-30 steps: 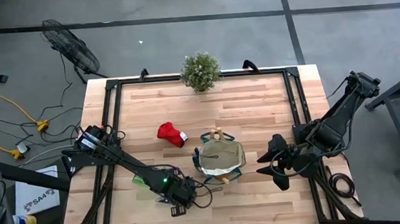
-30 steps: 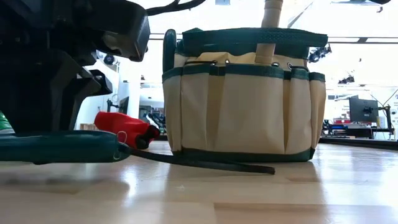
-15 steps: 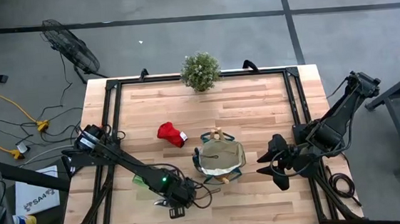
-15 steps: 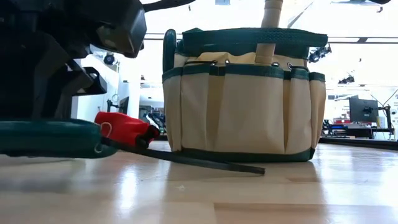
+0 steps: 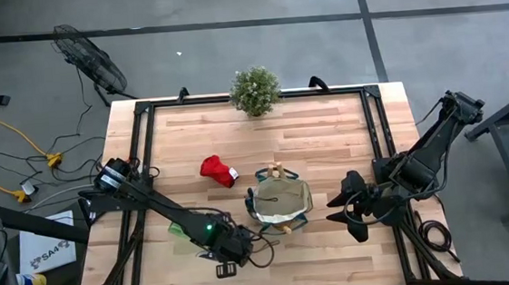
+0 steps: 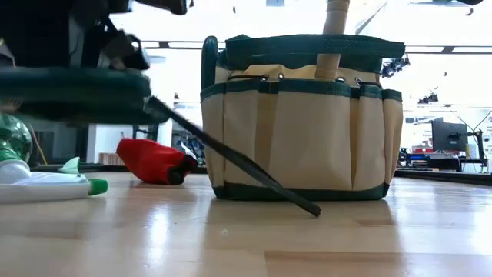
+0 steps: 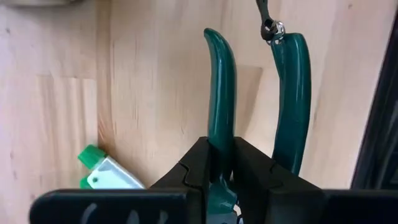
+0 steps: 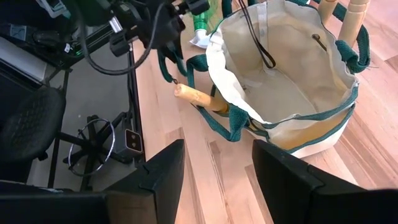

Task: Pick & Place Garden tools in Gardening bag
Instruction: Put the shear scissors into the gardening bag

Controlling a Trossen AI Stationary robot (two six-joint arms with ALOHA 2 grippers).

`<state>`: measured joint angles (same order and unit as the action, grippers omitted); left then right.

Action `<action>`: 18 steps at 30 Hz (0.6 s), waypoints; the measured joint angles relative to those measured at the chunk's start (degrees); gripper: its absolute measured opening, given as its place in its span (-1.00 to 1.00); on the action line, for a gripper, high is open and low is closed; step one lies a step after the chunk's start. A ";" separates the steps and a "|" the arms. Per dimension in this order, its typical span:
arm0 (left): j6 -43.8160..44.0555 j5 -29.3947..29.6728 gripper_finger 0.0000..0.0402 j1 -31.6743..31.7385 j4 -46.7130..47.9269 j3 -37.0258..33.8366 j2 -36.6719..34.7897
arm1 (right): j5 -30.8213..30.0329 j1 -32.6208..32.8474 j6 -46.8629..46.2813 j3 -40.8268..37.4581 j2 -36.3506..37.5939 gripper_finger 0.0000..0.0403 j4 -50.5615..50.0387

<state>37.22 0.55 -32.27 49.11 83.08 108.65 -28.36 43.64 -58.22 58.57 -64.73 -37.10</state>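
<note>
Left jaws clamped on green-handled pruners [image 7: 221, 106], now lifted off table [image 6: 323, 246], right jaws open

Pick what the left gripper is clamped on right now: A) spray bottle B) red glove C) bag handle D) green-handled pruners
D: in the left wrist view the left gripper has its fingers shut on one handle of the green-handled pruners, and the low view shows them raised off the table; the red glove and the spray bottle lie apart.
</note>
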 joint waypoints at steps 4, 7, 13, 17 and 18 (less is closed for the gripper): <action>-0.99 0.04 -0.78 0.00 3.71 3.26 0.01 | 0.00 0.00 0.00 0.00 0.00 -0.10 0.00; -0.99 0.00 -0.78 0.00 6.18 5.60 0.01 | 0.00 0.00 0.00 0.00 0.00 -0.10 0.00; -0.99 -0.06 -0.78 0.00 9.35 9.45 0.02 | 0.00 0.00 0.00 -0.01 0.00 -0.10 0.00; -1.01 -0.78 -0.78 0.00 9.98 11.81 0.03 | 0.00 0.00 0.00 -0.02 0.00 -0.10 0.00; -0.99 -1.07 -0.78 0.00 10.27 12.29 0.03 | 0.00 0.00 0.00 -0.01 0.00 -0.10 0.00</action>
<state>36.23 -0.52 -32.27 59.37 95.36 108.68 -28.36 43.64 -58.22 58.55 -64.73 -37.10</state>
